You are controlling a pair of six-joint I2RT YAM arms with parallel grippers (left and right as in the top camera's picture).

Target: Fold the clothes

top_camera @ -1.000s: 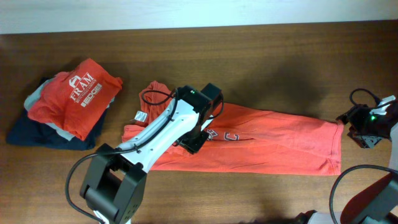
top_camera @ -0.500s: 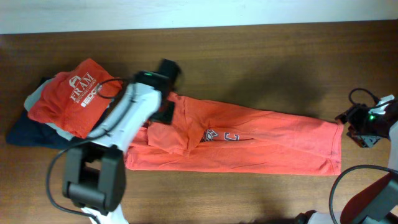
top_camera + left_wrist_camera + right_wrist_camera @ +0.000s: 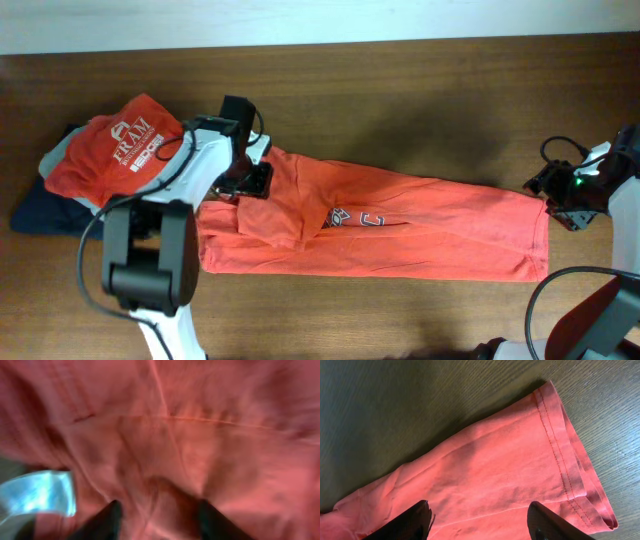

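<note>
White "FRAM" reads on the folded red shirt [image 3: 125, 150] at the left; the smaller line under it is too small for me to read. On the orange T-shirt [image 3: 440, 225] the navy-and-white chest print [image 3: 352, 218] is creased and I only make out a "C". The pale patch [image 3: 37, 492] in my left wrist view is blurred, nothing readable.

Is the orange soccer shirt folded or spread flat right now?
Partly folded: the orange T-shirt lies as a long narrow strip, a flap covering part of its chest print.
</note>
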